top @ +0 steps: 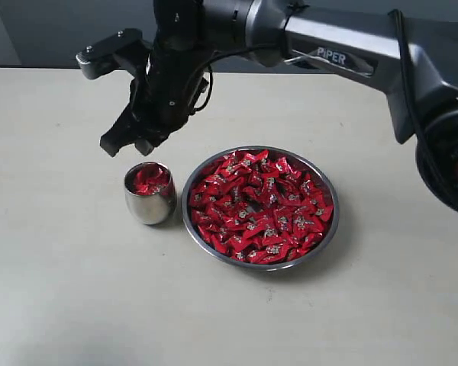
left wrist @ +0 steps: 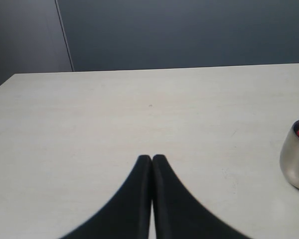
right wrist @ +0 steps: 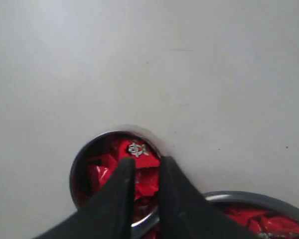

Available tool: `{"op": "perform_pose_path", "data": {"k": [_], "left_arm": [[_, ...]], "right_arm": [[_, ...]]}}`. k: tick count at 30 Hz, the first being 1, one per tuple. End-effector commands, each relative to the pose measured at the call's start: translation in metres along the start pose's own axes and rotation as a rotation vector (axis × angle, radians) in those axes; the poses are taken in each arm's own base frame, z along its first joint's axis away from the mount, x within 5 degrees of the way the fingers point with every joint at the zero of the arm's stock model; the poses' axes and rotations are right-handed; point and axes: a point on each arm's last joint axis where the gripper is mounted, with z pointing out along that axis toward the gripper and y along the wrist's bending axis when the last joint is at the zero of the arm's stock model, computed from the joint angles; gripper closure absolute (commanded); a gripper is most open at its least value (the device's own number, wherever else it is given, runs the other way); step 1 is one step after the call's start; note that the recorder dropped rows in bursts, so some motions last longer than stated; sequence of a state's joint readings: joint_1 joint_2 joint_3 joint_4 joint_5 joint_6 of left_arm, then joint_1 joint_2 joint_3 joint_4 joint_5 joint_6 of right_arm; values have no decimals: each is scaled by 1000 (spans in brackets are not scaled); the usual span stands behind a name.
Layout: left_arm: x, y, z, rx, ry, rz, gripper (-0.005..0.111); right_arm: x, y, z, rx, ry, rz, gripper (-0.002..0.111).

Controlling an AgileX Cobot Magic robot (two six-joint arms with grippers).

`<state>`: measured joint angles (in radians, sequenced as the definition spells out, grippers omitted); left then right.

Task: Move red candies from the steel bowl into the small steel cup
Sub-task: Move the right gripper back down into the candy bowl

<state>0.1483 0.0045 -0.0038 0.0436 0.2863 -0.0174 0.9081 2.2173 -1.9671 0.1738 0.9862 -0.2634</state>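
The red candies point(top: 259, 210) mostly lie heaped in the steel bowl point(top: 337, 217). A few already sit in the small steel cup point(top: 149, 204), which stands on the desk point(top: 61, 290) just beside the bowl.

The step in hand looks like the drop into the cup. The right hand point(top: 128, 145) hangs directly above the cup's mouth, fingers pointing down. Its arm reaches in from the right, over and beyond the bowl. In the right wrist view the fingers stand narrowly apart with red showing in the gap. I cannot tell whether a candy is pinched there or whether that red belongs to the cup's contents.

If a candy is held, the next move is to let it go. If not, the hand must swing over the bowl for another.

The left hand point(left wrist: 152, 158) is clenched on nothing, well above bare desk beside the cup.
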Motion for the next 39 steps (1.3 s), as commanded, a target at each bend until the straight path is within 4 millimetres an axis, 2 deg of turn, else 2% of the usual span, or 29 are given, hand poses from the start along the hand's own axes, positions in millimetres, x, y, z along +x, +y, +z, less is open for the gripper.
{"op": "perform_pose_path", "data": {"k": [1,3,5,7,10,15,20,25,36,38,39], "left_arm": [[1,0,0,2,-2,-1,106],[1,0,0,2,-2,-1,106],[1,0,0,2,-2,-1,106],[1,0,0,2,-2,-1,106],[1,0,0,2,-2,-1,106],[1,0,0,2,-2,-1,106],[1,0,0,2,-2,-1,106],[1,0,0,2,-2,-1,106],[1,0,0,2,-2,-1,106],[1,0,0,2,-2,-1,106],[1,0,0,2,-2,-1,106]], "right_arm": [[-9,-4,-22,72,-69,12,108],[-10,-7,-31,89,-110,41,108],[-5,-20,-37,113,-178,126,108],[8,-37,-43,136,-222,181,108],[41,-66,-57,181,-235,285,108],[83,-86,-73,221,-245,386,108],[121,-92,-77,245,-193,436,108],[149,-86,-67,208,-6,450,108],[167,-79,-40,128,213,482,108],[166,-75,-33,113,230,435,105],[165,-69,-28,102,246,418,99]]}}
